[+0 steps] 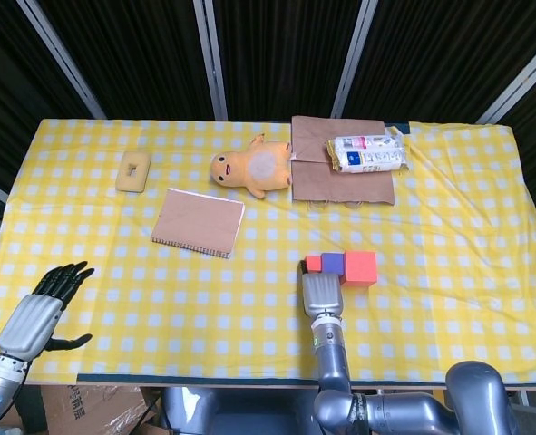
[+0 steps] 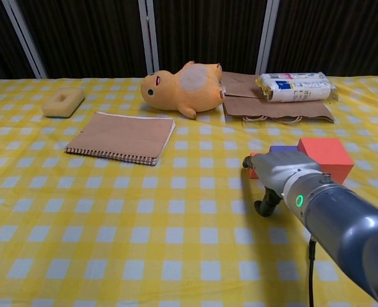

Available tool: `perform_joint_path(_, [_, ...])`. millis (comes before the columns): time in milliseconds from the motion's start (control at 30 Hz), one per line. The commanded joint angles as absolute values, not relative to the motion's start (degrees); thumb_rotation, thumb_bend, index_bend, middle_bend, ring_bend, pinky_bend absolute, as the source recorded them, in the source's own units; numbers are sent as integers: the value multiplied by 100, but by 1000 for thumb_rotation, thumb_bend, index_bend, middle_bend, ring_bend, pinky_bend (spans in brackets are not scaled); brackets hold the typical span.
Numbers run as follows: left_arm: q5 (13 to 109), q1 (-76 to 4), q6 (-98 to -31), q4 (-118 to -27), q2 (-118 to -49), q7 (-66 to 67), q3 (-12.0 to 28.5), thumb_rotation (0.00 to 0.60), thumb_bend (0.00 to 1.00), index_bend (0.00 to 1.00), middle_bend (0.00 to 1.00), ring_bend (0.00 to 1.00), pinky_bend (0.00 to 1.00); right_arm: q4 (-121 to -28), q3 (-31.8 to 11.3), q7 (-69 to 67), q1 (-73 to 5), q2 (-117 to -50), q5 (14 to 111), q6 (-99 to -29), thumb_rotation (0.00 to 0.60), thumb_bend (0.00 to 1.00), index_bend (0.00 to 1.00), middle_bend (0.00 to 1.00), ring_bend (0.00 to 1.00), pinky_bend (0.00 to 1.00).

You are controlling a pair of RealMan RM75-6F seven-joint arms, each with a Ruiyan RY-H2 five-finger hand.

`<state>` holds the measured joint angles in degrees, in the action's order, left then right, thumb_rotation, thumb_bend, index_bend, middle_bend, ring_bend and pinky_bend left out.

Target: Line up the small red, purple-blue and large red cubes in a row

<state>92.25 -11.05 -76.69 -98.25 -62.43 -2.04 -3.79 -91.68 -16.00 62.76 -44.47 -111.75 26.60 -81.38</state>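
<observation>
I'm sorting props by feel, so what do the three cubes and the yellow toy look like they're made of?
Cubes: likely foam or painted wood; matte, flat colour, crisp edges, no shine. Toy: seemingly soft plush; fuzzy surface, rounded stuffed shape, stitched eye.
</observation>
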Motion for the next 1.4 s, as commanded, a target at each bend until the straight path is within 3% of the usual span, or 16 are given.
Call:
perform_joint_path(33, [9220, -1105, -7667, -9825, -6244, -204, -377, 600, 0, 0, 0, 0, 0, -9164, -1603, 6280, -4437, -11160, 2650, -8136, 600, 523, 115, 1000, 1000, 1000])
perform_joint_path(567, [9262, -1090, -7727, -9800, -6259, -204, -372, 600, 0, 0, 0, 0, 0, -10152, -1439, 6067, -4393, -10910, 3392, -8362, 600, 522, 109, 1000, 1000, 1000])
perform_joint_path(733, [9279, -1072, -7779, -9769, -6268, -223, -365, 600, 0, 0, 0, 0, 0, -10800, -1126, 5771, -4157, -10347, 4193, -8629, 600, 521, 98, 923, 930, 905])
perform_joint_path(933, [9360, -1026, -7942, -9713, -6321, -226, -343, 600, 0, 0, 0, 0, 0, -11611, -281, 4917, -3497, -9063, 5595, -8951, 600, 522, 90, 640, 648, 626])
perform_joint_path(1033, [9440, -989, -8092, -9650, -6376, -225, -316, 600, 0, 0, 0, 0, 0, -11821, 293, 4212, -3065, -8316, 6485, -9139, 600, 522, 35, 449, 435, 486])
perform_joint_path(1100, [9497, -967, -8176, -9600, -6411, -200, -309, 600, 0, 0, 0, 0, 0, -11798, 645, 3803, -2817, -7921, 6969, -9248, 600, 495, 0, 272, 226, 329])
perform_joint_path(1167, [9562, -941, -8258, -9537, -6454, -128, -309, 600, 0, 0, 0, 0, 0, -11711, 1085, 3432, -2529, -7465, 7371, -9335, 600, 460, 0, 143, 95, 216])
perform_joint_path(1267, [9638, -901, -8374, -9458, -6505, 7, -303, 600, 0, 0, 0, 0, 0, -11499, 1559, 3014, -2151, -6970, 7702, -9464, 600, 435, 0, 33, 10, 151])
perform_joint_path(1400, [9665, -844, -8526, -9361, -6609, 225, -254, 600, 0, 0, 0, 0, 0, -11041, 1957, 2283, -1606, -6590, 8113, -9717, 600, 430, 0, 0, 0, 125])
